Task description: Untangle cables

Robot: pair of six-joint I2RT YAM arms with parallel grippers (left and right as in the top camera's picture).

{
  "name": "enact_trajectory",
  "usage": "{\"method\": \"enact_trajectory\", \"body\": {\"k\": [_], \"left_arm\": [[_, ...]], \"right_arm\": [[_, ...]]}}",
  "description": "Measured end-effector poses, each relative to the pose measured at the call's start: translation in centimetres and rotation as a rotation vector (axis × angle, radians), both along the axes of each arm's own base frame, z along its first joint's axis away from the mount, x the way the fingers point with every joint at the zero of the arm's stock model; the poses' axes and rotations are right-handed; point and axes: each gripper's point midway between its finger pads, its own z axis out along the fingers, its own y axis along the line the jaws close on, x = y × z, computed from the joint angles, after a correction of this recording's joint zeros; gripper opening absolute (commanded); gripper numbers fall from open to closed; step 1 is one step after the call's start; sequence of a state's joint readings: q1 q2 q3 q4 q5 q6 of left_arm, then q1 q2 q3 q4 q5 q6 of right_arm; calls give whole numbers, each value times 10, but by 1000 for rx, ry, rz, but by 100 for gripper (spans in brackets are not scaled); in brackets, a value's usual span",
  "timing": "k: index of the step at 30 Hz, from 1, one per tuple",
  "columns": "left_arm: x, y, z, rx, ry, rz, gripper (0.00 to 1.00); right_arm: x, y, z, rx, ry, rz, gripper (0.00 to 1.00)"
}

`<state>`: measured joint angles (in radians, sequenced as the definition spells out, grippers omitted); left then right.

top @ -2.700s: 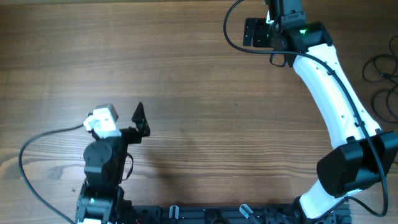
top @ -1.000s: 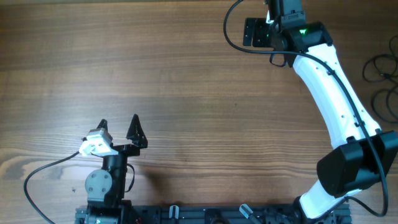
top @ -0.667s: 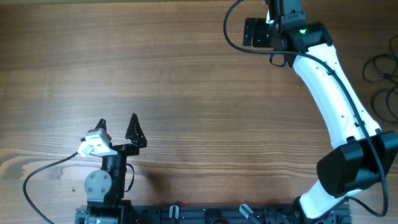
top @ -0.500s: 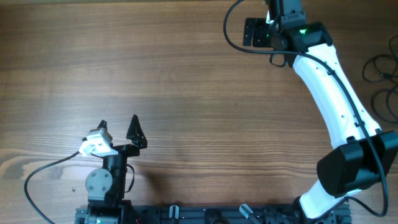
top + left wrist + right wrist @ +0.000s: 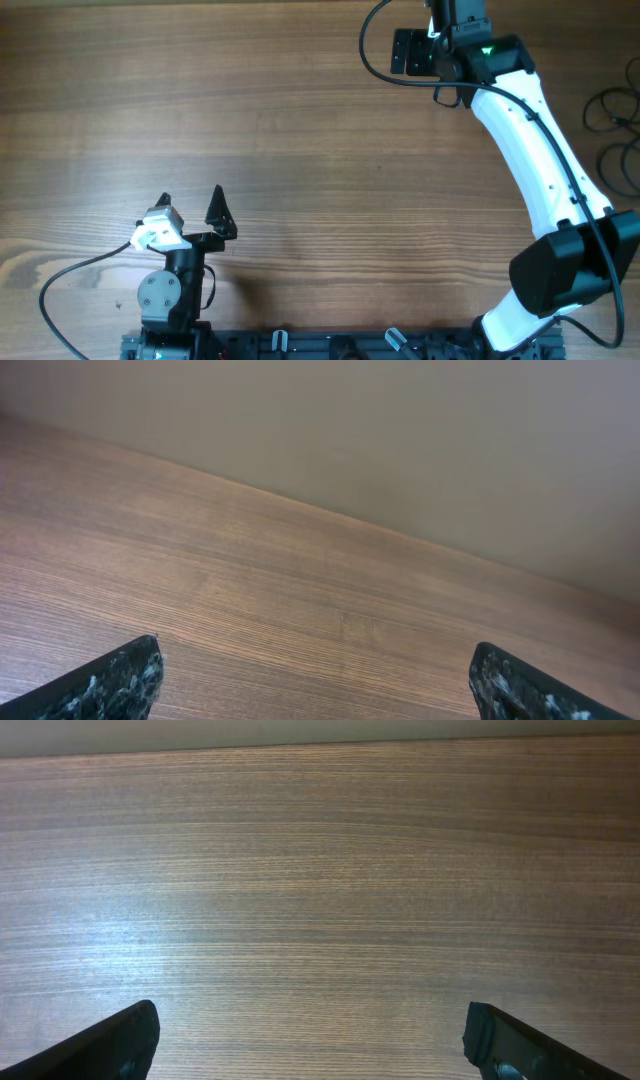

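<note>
We found the cables (image 5: 614,128) at the far right edge of the wooden table (image 5: 300,120) in the overhead view; they lay as thin black loops, partly cut off by the frame, so we could not tell how they were tangled or where their plug ends sat. They rested to the right of the white right arm (image 5: 540,150), apart from it, and neither gripper touched them.

The left gripper (image 5: 190,196) stood near the bottom left of the table, close to its base; its two dark fingers were spread wide with nothing between them. In the left wrist view the left gripper (image 5: 320,680) showed only its fingertips (image 5: 120,678) at the lower corners, set far apart; between them we saw bare wood and, beyond the table's far edge, a plain pale wall (image 5: 400,440). A thicker black lead (image 5: 70,270) curved from that arm across the lower left of the table.

The right arm reached up to the top edge of the overhead view; there we could not judge its fingers. The right wrist view settled it: the right gripper (image 5: 312,1042) had its fingertips (image 5: 125,1038) at the two bottom corners, fully parted and holding nothing, with only wood grain between them. Both grippers were well apart from the cables.
</note>
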<state>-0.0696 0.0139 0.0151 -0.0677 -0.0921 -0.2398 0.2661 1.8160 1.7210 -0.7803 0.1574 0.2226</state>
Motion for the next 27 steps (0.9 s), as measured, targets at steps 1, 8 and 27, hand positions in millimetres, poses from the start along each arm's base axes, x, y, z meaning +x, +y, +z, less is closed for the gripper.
{"method": "enact_trajectory", "body": {"k": [1,8,27], "left_arm": [[0,0,0,7,0,0,100],[0,0,0,88,2,-6,100],[0,2,-2,109,9,-9,100]], "right_arm": [[0,0,0,0,0,0,100],[0,0,0,0,0,0,100],[0,0,0,0,0,0,100]]}}
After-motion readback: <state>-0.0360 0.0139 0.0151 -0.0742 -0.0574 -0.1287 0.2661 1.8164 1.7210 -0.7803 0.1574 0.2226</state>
